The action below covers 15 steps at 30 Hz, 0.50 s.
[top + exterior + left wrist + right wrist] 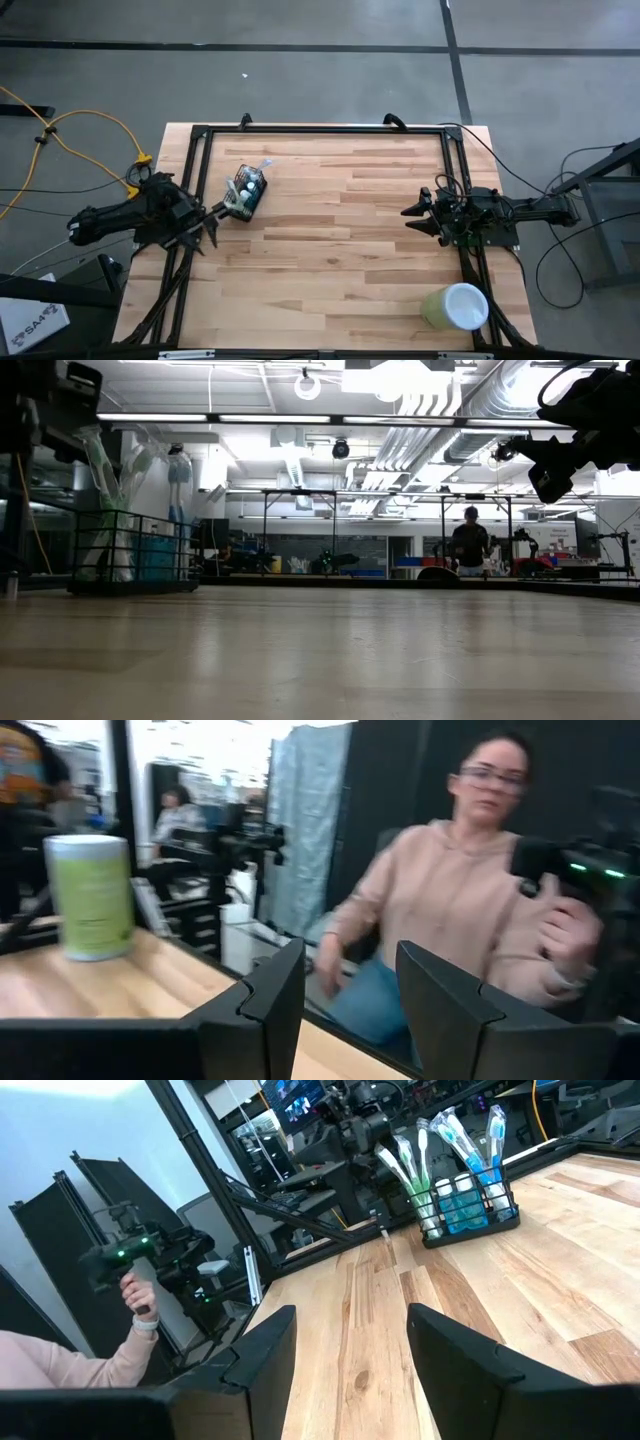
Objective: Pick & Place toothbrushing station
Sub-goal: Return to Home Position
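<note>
Overhead, high view: holder stands on the table close to its left edge, toward the far-left corner; left gripper hangs just beside it on the left-edge side; right gripper waits near the right edge, well apart; cup sits at the near-right corner.

Low view: holder upright, brushes rising well above its rim; both arms show high, clear of the tabletop.

Left wrist view: fingers spread, nothing between them; the cup and a person lie beyond.

Right wrist view: fingers likewise apart and empty; holder seen across the boards, a blue item inside among the brushes.

Handling, as judged: wire frame probably light and stiff, not fragile, yet top-heavy with tall brushes, so liable to tip; open mesh offers little flat face; best hold seems one upper wall pinched with one finger inside and one outside, kept level; squeezing the brushes themselves would risk slipping.
</note>
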Each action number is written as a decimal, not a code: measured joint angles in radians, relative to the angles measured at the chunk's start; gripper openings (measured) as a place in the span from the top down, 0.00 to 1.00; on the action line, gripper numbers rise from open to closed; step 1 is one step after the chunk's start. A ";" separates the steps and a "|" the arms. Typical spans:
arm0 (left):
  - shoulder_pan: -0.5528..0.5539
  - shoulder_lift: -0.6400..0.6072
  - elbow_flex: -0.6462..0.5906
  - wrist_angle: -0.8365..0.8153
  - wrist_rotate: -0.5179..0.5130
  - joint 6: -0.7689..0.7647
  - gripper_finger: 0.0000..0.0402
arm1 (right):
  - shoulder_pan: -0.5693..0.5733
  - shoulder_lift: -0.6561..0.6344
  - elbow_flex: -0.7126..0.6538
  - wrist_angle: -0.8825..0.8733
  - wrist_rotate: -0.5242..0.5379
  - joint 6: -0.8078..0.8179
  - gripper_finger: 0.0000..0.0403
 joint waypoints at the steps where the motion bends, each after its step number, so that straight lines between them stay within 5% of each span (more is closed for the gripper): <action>1: -0.005 0.000 0.000 0.000 0.017 0.000 0.62 | 0.000 0.000 0.000 0.000 0.000 0.000 0.54; 8: -0.031 0.000 0.000 -0.087 0.064 0.087 0.62 | 0.000 0.000 0.000 0.000 0.000 0.000 0.54; 15: -0.031 0.000 0.000 -0.219 -0.030 0.192 0.62 | 0.000 0.000 0.000 0.000 0.000 0.000 0.54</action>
